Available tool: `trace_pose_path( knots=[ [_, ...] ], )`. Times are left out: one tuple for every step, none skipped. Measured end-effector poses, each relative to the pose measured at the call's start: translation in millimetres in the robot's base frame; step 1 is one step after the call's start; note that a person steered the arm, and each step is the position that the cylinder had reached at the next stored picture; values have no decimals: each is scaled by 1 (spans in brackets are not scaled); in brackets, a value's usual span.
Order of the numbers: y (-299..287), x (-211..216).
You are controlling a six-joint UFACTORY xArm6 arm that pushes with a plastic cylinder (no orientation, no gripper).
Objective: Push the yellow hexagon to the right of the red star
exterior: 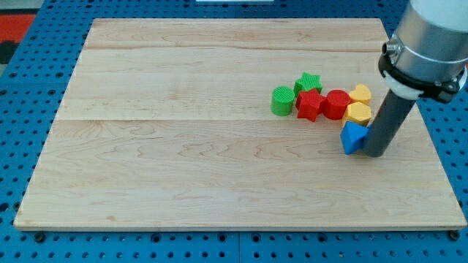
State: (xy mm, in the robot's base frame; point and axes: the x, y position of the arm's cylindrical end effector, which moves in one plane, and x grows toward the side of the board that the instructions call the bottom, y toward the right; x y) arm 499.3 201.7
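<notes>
The red star [310, 105] lies in a cluster of blocks at the board's right. A red round block [337, 104] touches its right side. Two yellow blocks sit right of that: an upper one [360, 93] and a lower, hexagon-like one [358, 112]. I cannot tell their shapes for sure. My tip [376, 154] rests on the board just below and right of the lower yellow block. It is against the right side of a blue triangular block [354, 137].
A green cylinder [282, 100] sits left of the red star and a green star [308, 82] just above it. The wooden board [183, 161] lies on a blue pegboard; its right edge is near the tip.
</notes>
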Motion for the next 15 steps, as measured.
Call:
trace_pose_path(
  knots=[
    [2,-14],
    [12,13],
    [78,26],
    [96,-5],
    [59,-17],
    [49,-51],
    [29,-83],
    [63,-64],
    [83,-25],
    [37,-27],
    [9,-46],
    [8,-63],
    [19,-6],
    [3,43],
    [-8,12]
  ],
)
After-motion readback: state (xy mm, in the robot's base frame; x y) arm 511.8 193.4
